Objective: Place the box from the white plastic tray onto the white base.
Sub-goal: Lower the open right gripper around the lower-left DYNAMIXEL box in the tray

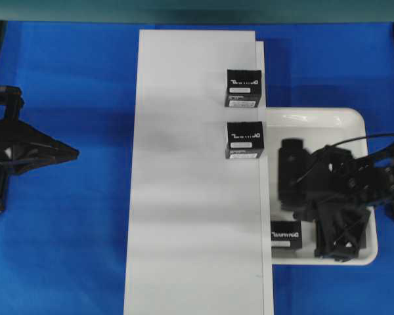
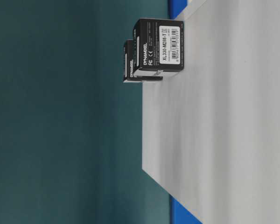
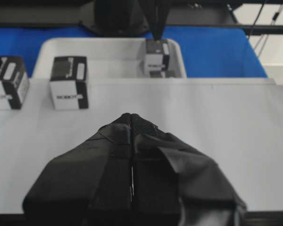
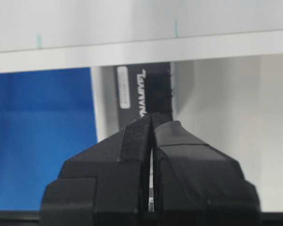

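Black fingers of the right hand (image 4: 152, 123) sit pressed together, gripping nothing, just short of the box (image 4: 144, 96) lying in the white plastic tray (image 1: 354, 118). Two alike boxes stand on the white base (image 1: 184, 197); the left hand (image 3: 131, 117) is likewise closed, empty.

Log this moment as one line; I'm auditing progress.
base: two boxes on it | tray: box remaining | right gripper: shut, empty, over tray | left gripper: shut, empty
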Controlling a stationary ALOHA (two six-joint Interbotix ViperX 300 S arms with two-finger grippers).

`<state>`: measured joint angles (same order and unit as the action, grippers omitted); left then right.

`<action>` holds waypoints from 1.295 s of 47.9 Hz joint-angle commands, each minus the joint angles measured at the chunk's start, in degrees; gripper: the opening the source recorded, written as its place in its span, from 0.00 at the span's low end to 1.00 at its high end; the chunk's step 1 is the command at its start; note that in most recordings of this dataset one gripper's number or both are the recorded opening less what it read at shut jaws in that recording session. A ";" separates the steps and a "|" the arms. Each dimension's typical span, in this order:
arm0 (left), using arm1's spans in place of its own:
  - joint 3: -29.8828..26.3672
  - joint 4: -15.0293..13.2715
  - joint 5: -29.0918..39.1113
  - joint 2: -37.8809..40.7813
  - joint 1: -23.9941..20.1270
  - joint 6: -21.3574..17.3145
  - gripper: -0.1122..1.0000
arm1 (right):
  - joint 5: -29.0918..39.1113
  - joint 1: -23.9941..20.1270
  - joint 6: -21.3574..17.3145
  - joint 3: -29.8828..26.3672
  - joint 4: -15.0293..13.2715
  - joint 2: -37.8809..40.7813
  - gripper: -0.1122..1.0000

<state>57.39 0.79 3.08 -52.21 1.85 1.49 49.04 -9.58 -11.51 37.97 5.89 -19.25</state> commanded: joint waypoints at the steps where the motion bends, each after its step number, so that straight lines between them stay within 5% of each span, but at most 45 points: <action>1: -1.58 0.18 -0.26 0.35 0.00 0.09 0.04 | 0.09 -0.18 -0.09 -0.62 -0.18 2.29 0.12; 9: -1.49 0.18 -0.35 0.35 0.00 0.09 0.04 | -0.70 -0.18 -0.18 0.09 0.79 3.96 0.22; 21: -1.49 0.18 -0.44 0.35 0.00 0.97 0.04 | -2.72 -0.26 -0.09 2.29 0.97 4.92 0.83; 26: -1.58 0.18 -0.44 0.35 0.00 2.37 0.04 | -3.60 -0.26 0.18 2.29 1.05 5.63 0.99; 62: -1.49 0.18 -0.35 0.35 0.09 3.34 0.04 | -6.94 -2.37 0.00 2.55 0.26 12.39 1.00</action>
<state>57.39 0.88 3.08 -52.21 1.85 4.75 42.36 -11.69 -11.51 40.96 6.24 -7.73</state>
